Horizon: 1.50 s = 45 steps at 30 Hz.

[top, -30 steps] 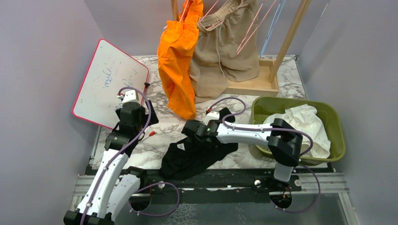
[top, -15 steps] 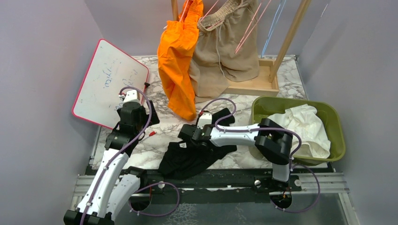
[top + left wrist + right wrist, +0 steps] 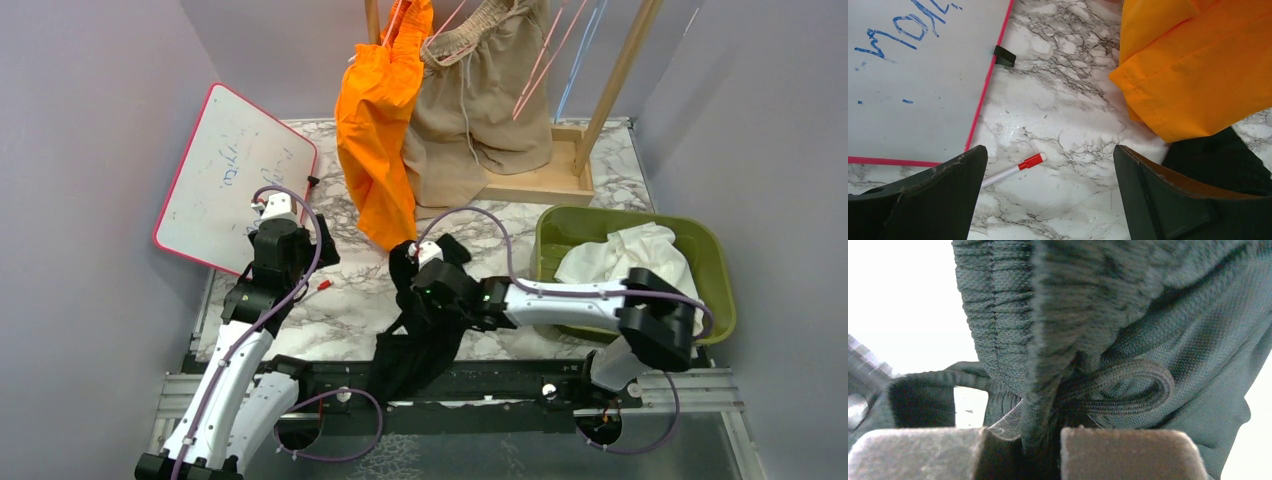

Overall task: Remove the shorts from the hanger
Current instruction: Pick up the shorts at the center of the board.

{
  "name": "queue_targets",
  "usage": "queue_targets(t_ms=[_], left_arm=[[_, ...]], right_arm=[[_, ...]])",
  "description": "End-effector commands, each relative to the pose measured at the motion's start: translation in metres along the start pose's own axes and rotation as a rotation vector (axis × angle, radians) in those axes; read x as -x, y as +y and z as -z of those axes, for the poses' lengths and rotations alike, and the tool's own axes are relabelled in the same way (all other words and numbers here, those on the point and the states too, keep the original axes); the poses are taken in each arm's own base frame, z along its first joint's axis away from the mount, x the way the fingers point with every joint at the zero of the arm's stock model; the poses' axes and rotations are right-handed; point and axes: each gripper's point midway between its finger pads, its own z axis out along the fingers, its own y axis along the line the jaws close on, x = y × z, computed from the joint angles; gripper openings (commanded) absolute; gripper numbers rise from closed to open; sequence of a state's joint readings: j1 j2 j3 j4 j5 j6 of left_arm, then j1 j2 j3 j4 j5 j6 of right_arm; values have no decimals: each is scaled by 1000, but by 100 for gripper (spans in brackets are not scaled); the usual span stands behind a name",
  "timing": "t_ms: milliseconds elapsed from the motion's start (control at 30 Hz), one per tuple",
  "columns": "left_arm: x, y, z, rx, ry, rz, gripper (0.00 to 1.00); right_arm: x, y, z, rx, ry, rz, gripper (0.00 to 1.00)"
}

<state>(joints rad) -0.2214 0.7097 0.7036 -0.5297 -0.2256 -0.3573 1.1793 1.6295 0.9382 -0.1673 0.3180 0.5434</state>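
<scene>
Between the two pads of the right hand (image 3: 1023, 437), pressed tight together, sits the gathered waistband of the black shorts (image 3: 1108, 315), with the drawcord looped just above the grip. It's clamped on, no question. A white label shows on that fabric, but no print I can read. From above, the right arm stretches leftward, low across the front of the table (image 3: 350, 290). The hand is raised at its end, and the black pair hangs from it down past the near edge. Left hand (image 3: 1048, 150) hovers with jaws wide apart, holding nothing, a red-capped marker (image 3: 1015, 169) on the marble beneath. Beside it, the whiteboard (image 3: 913, 75) carries blue scribble I can't make out. Orange shorts (image 3: 380, 130) and tan shorts (image 3: 480, 110) hang on the wooden rack (image 3: 545, 182) at the back. White shorts (image 3: 640, 265) lie in the green bin (image 3: 718, 300).
</scene>
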Motion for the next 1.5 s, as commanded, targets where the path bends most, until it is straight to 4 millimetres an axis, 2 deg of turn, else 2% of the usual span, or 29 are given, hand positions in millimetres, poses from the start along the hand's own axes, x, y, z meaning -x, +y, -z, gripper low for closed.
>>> queue_targets(t_ms=[0,33,100,200,300,400,433,500,600,633,733,833,1000,1100,1167,1300,1400,1467], left_arm=[[3,-4,0,-33,-20,-1,99],[4,-5,1,-34,-22,0,99],[4,-5,1,-39,-23,0,99],[4,-6,2,-45,-27,0,99],[4,-7,2,-50,-26,0,99],[4,-9,2,-61,-25,-1,99],[3,-9,2,-64,-23,-2,99],[2,-10,1,-70,-18,-5,99],[1,-11,1,-75,-13,-8,99],[1,-11,1,-75,-13,-8,99],[2,-11,1,-72,-18,-7,99],[4,-10,2,-70,-24,-5,99],[14,-4,9,-38,-77,16,99],[23,5,17,-3,-133,38,99],[26,8,21,11,-157,50,99],[28,9,23,14,-171,55,99],[25,7,20,7,-153,48,99],[23,6,18,1,-139,41,99]], right_arm=[[57,68,63,462,-257,350,2],[56,69,68,493,-269,391,3],[43,64,63,535,-233,450,5],[12,49,39,526,-100,423,8],[-19,29,13,427,20,333,12],[-32,9,-5,300,73,275,16],[-30,4,-7,262,84,268,21],[-20,-9,-8,157,82,239,45],[-1,-15,2,87,56,198,81],[4,-15,8,80,52,186,88],[13,-11,20,85,63,170,100],[12,-9,19,54,97,127,100],[5,1,4,-24,101,71,100],[3,10,-8,-48,95,60,100],[-3,24,-15,-45,100,79,100],[-21,9,-33,-182,136,76,100],[-39,4,-40,-216,163,105,100],[-50,-2,-44,-231,165,128,91]])
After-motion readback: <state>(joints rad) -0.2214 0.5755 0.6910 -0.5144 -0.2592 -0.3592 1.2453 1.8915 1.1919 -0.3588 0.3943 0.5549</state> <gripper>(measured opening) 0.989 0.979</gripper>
